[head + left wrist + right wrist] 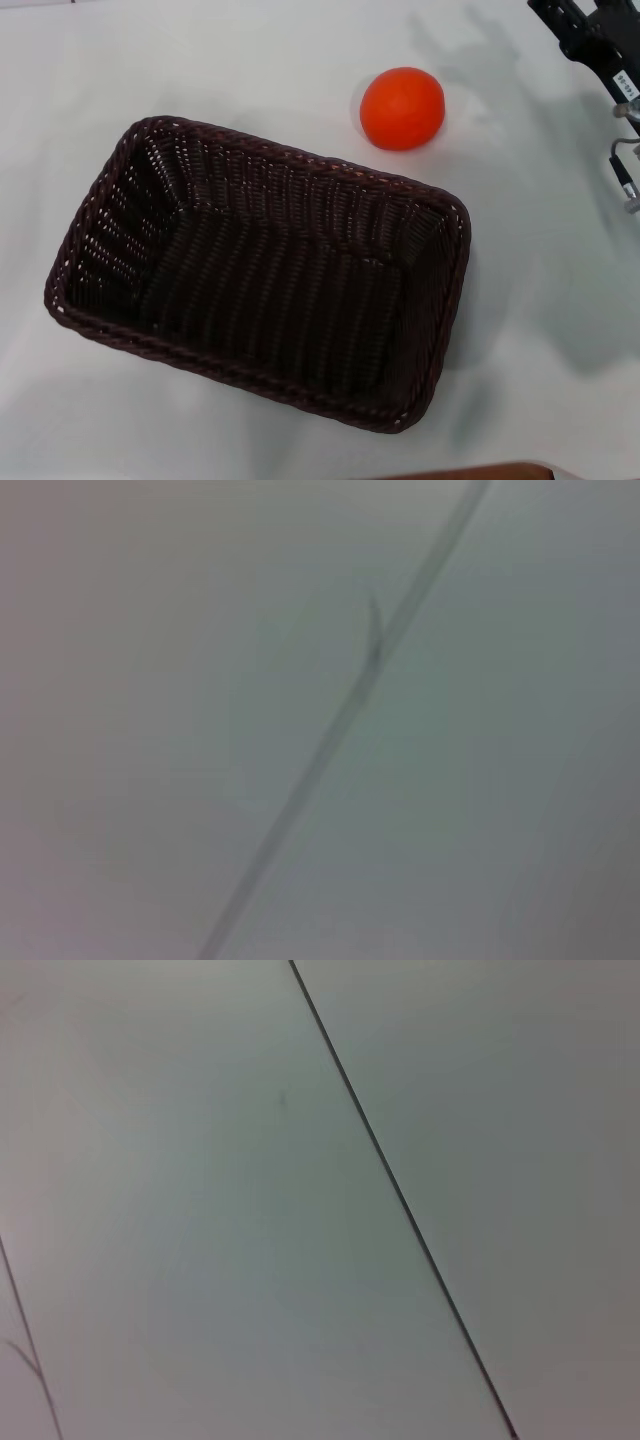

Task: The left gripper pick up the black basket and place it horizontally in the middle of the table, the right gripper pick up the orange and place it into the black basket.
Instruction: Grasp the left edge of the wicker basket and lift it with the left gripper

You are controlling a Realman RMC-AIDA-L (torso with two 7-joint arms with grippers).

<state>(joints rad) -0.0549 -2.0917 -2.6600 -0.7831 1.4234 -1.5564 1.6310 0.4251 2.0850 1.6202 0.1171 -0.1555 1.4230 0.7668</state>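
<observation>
1. Black basket (260, 270) sat mid-table (120, 60), slightly askew, nothing inside.
2. Orange (402, 108) lay just beyond its far right corner, not touching.
3. Right gripper (590, 40) hovered at far right edge; fingers were open.

Head view looks steeply down on the table (250, 70); wrist views face blank seamed surfaces.

small white label on the right tool (590, 40), print too small to read
</observation>
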